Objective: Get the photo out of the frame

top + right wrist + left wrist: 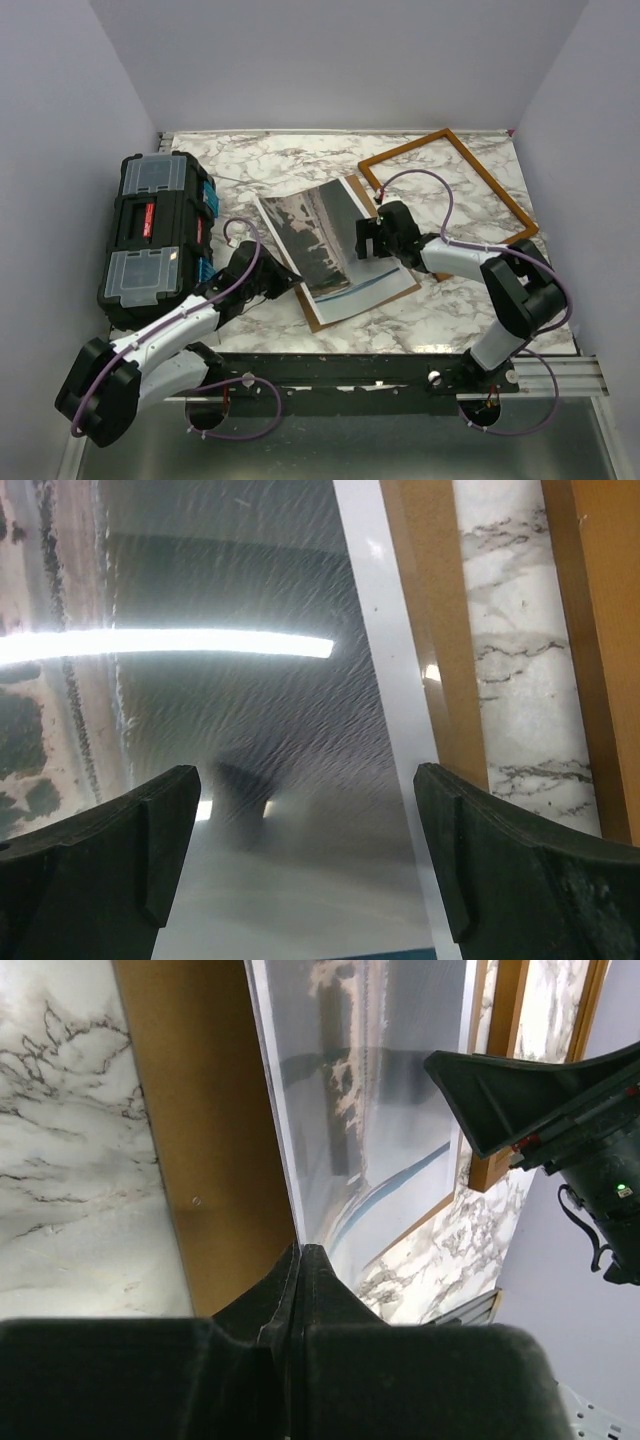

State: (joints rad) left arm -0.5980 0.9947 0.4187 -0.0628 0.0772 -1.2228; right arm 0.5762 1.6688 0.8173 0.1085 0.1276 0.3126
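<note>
The photo [322, 240], a grey landscape print with a pale border, lies on the plain brown backing board [318, 320] in the middle of the table. The empty orange-brown frame [450, 188] lies flat behind and to its right. My left gripper [288, 281] is at the photo's near-left edge. In the left wrist view the gripper [300, 1253] is shut on that edge of the photo [370, 1090], above the board [200, 1110]. My right gripper [368, 240] hangs open over the photo's right side. Its fingers [150, 850] straddle the print [250, 600], and the frame [600, 630] shows at the right.
A black toolbox [155, 240] with clear lid compartments stands at the left, close to my left arm. The marble table [450, 300] is walled at the back and both sides. The right arm's gripper [540, 1100] shows in the left wrist view.
</note>
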